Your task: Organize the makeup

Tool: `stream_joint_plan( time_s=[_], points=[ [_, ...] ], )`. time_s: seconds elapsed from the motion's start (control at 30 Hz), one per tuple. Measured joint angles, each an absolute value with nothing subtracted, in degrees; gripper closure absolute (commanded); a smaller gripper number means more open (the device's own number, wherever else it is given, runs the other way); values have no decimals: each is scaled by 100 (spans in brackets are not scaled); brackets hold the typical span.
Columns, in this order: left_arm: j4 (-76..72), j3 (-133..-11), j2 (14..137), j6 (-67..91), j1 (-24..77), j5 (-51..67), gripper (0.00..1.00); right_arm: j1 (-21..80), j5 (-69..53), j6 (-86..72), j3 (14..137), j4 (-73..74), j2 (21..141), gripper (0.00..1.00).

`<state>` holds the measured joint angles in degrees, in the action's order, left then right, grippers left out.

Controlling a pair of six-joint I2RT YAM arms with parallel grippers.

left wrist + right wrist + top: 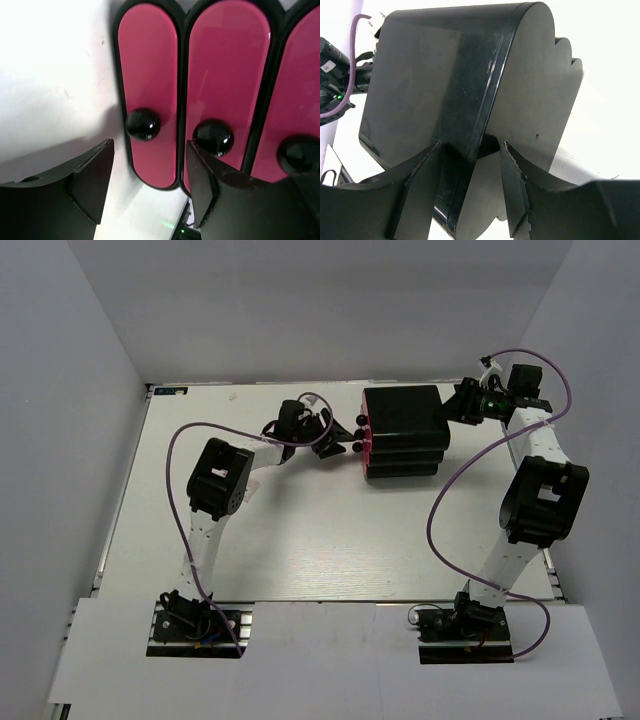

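Behind the drawer box (420, 90), parted right fingers (420, 195) straddle its edge.

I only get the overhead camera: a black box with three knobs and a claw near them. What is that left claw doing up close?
Observer: The left gripper has its fingers open, lined up with the end knob.
Visitor: What do the knobs sit on?
Observer: Three long oval drawer fronts, glossy pink with black rims.
Visitor: And the right claw?
Observer: The right gripper has its fingers either side of the rounded back edge of the box.
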<state>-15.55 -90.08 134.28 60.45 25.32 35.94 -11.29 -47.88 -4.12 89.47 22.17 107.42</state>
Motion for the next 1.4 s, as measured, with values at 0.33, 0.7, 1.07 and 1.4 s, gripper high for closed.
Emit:
stream_joint_plan(
  time_s=[0.33, 0.7, 1.07, 1.4],
  points=[
    [-1691, -9362, 13961, 6307, 2554, 3684, 34, -1151, -4860, -436, 8947, 2209, 10781, 46],
    [-2163, -9478, 14212, 6744, 2639, 3854, 37, -1157, -4923, -456, 8947, 2187, 10805, 46],
    [-2298, -9474, 14223, 6991, 2670, 3907, 60, -1160, -4923, -462, 8947, 2176, 10807, 46],
    [-2794, -8796, 13976, 7081, 2510, 3927, 64, -1173, -4871, -550, 8947, 2176, 10807, 48]
  ],
)
